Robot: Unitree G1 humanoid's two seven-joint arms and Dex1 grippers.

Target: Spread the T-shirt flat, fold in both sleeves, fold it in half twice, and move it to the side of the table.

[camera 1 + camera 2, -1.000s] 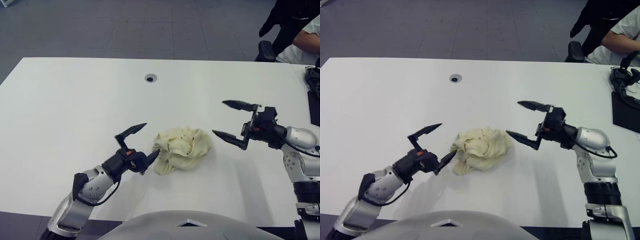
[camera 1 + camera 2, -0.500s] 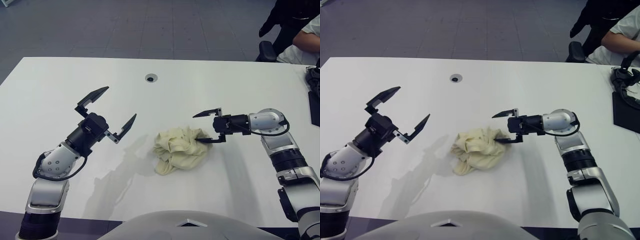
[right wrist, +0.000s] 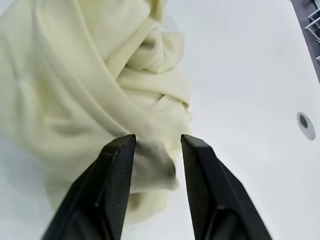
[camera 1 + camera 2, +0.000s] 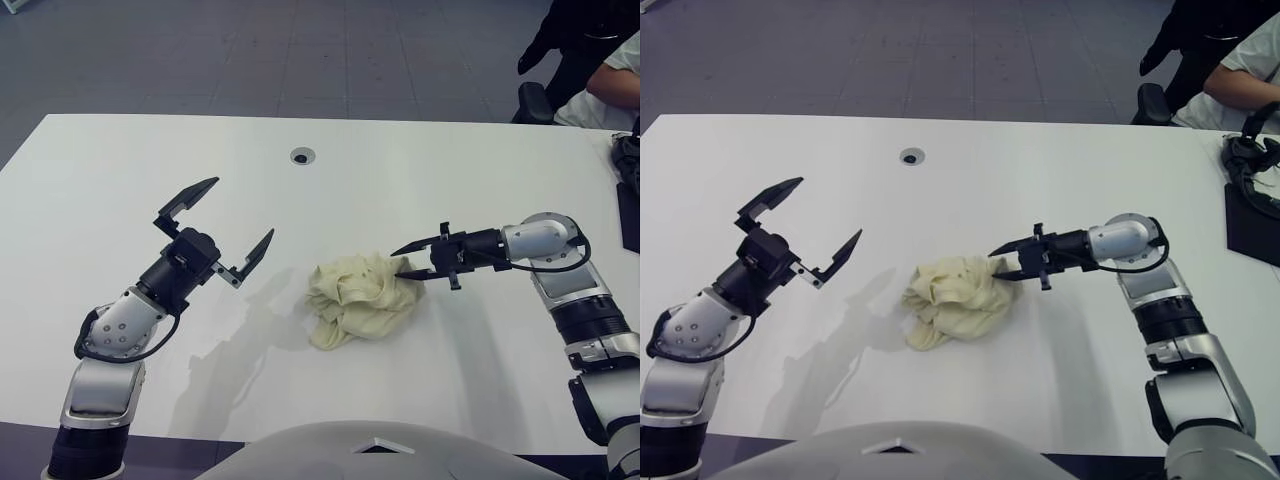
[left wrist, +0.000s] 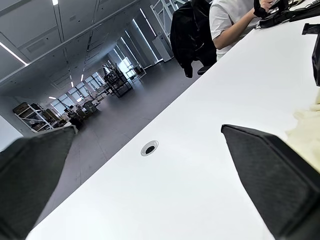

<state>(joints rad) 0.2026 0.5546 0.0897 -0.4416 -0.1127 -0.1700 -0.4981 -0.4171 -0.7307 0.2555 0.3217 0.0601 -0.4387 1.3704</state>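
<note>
Lying in a crumpled heap just right of the frame's centre in the head views, the pale yellow T-shirt rests bunched and unspread on the white table, with folds and creases running across it. The right claw comes in from the right side of the frame, held low and slanting down toward the tabletop, and its tips meet the upper right edge of the heap. Its two fingers stand a narrow gap apart. In the right wrist view a soft fold of the cloth shows in that gap and just beyond the tips. Whether the tips are already pressing on the fabric cannot be told.

The left claw sits in the left half of the frame, raised above the table and pointing up and to the right. Its fingers are spread wide, with nothing between them. It is well apart from the T-shirt, with a stretch of bare tabletop between the lower fingertip and the left edge of the heap.

A small round cable hole lies in the table above the heap, toward the top centre of the frame and far from both claws. Some dark gear lies at the table's right edge.
</note>
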